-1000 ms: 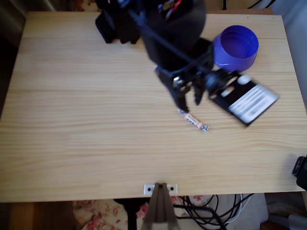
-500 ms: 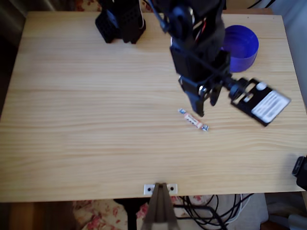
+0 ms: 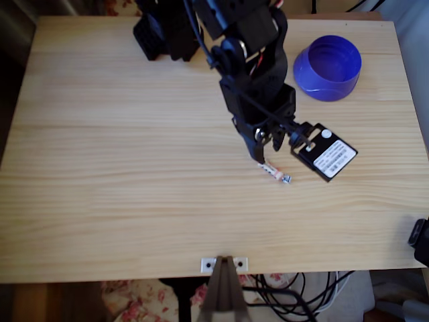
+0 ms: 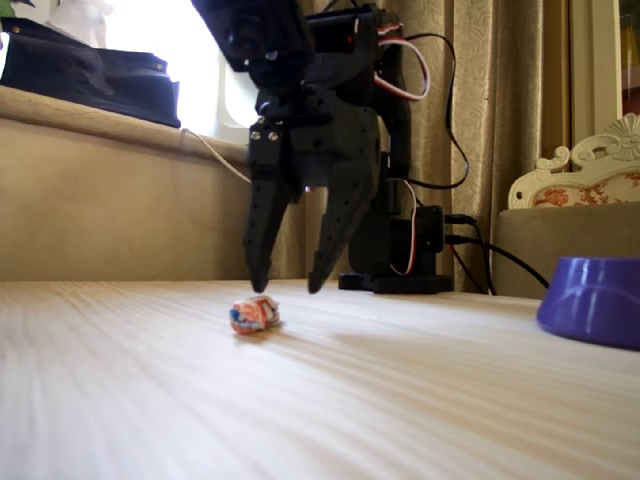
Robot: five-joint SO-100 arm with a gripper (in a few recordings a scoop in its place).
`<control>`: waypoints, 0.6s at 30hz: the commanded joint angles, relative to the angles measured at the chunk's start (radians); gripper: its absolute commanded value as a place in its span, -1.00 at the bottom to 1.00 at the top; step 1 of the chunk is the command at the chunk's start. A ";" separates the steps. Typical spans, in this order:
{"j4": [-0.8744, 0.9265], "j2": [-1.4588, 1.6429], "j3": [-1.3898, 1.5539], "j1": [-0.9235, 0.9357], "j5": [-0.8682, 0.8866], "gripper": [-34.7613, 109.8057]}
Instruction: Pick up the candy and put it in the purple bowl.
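My black 2-finger gripper (image 4: 286,288) hangs spread and empty over the tiny pink-orange wrapped candy (image 4: 254,314) mid-table, so I should drop straight down, straddling it.

Pale wooden table (image 3: 100,201), candy (image 3: 275,174) lying mid-table, purple bowl (image 3: 328,68) at far corner

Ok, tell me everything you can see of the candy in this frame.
The candy is a tiny elongated wrapped sweet with a pale pink-orange middle and twisted white-blue ends. It lies flat on the light wooden table, slanted in the overhead view, apart from the purple bowl. The gripper hangs over it with jaws parted, tips just above it in the fixed view; nothing but the table seems to touch it.
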 commanded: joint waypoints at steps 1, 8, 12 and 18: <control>-0.034 -0.011 -0.037 -0.003 0.002 -0.30; -0.067 -0.104 -0.084 0.005 -0.015 -0.30; -0.084 -0.161 -0.112 0.025 -0.018 -0.30; -0.058 -0.192 -0.153 0.034 -0.018 -0.52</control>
